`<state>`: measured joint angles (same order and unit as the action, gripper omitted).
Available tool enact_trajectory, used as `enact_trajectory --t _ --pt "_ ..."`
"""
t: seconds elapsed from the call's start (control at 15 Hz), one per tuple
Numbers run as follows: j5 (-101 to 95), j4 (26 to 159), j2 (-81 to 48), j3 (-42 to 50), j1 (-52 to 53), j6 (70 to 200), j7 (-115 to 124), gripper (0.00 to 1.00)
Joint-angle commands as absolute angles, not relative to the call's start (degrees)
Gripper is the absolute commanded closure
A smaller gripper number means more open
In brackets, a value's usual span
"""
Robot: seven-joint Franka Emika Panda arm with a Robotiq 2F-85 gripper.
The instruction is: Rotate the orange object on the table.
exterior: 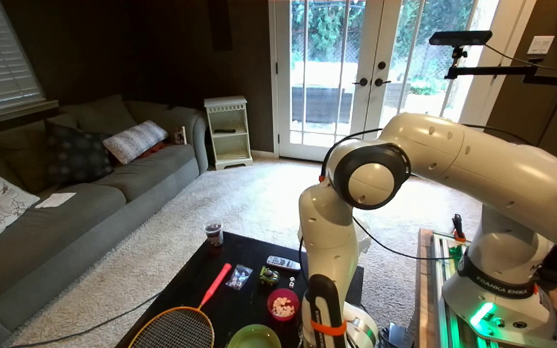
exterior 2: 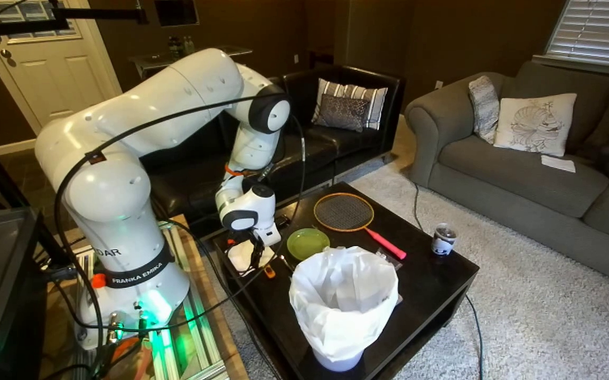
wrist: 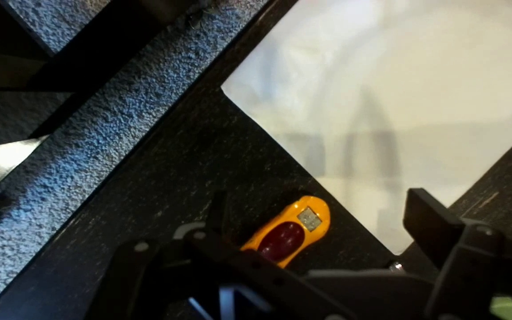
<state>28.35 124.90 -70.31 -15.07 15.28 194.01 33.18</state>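
Note:
The orange object (wrist: 292, 232) is a small elongated yellow-orange item with a dark red oval and a grey square on top. It lies flat on the black table (wrist: 184, 178) in the wrist view. It also shows in an exterior view (exterior 2: 269, 272) beside the gripper. My gripper (wrist: 319, 212) is open, its fingers wide apart on either side of the object's far end. The near end is hidden behind the left finger. Nothing is between the fingers in their grip. The gripper also shows pointing down in an exterior view (exterior 2: 256, 258).
A white sheet (wrist: 415, 111) lies beside the orange object. A green bowl (exterior 2: 308, 244), a racket (exterior 2: 344, 212), a white lined bucket (exterior 2: 342, 316) and a cup (exterior 2: 443, 239) stand or lie on the table. A pink bowl (exterior: 284, 316) and a remote (exterior: 283, 263) are there too.

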Motion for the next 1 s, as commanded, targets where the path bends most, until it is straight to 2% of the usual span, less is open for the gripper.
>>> enact_trajectory --t 0.0,0.93 --pt "29.6 122.7 -71.9 -16.1 14.4 192.4 35.2 0.0" --pt "32.4 117.6 -75.6 -15.4 13.6 190.8 47.5 0.0"
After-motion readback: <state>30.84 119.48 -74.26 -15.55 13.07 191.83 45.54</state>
